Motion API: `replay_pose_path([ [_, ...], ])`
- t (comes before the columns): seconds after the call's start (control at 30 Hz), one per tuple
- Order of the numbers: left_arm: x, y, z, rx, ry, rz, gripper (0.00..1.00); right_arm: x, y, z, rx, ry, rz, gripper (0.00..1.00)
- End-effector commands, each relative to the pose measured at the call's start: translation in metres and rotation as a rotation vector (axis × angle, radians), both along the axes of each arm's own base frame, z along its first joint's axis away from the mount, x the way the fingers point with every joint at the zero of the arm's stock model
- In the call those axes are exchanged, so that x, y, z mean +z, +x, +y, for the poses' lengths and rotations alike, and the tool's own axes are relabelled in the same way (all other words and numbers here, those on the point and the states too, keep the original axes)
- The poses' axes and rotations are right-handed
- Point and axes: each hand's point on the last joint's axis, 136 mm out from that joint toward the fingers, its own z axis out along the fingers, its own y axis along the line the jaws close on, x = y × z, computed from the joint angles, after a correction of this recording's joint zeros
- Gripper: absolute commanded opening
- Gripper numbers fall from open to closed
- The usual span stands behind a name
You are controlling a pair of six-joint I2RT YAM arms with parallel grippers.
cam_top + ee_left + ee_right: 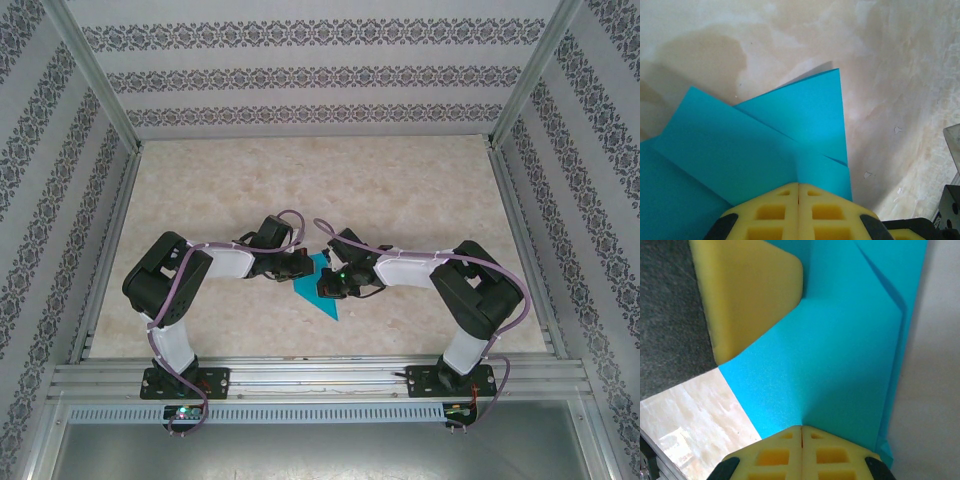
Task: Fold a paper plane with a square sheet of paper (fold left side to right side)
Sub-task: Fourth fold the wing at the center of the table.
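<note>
The teal-blue sheet of paper (322, 303) lies at the table's middle, folded into a narrow shape whose point faces the near edge. Overlapping flaps and crease lines show on the paper (765, 135) in the left wrist view. My left gripper (302, 268) (798, 184) is shut, its joined yellow tips pinching the paper. From the other side, my right gripper (324, 285) (801, 427) is shut too and touches the paper (840, 355). The left gripper's yellow finger (750, 295) sits on the same sheet, close to the right one. Each gripper holds paper between its jaws.
The marble-patterned tabletop (400, 190) is walled in by patterned panels and aluminium posts. A metal rail (320, 375) runs along the near edge, where both arm bases are bolted. Part of the right arm (951, 200) shows at the left wrist view's edge.
</note>
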Motion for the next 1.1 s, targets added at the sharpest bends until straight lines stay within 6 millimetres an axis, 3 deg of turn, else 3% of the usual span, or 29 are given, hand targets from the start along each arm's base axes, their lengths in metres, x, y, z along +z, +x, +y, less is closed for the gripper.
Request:
replay_pose_path([
  [0.0,-0.037,-0.016,0.027,0.029,0.166,0.079,0.0,-0.018,-0.031,-0.023,0.023,-0.113,0.098,0.0],
  [1.07,-0.041,-0.014,0.031,0.034,0.184,0.084,0.0,-0.028,-0.082,-0.066,0.042,-0.234,0.188,0.0],
])
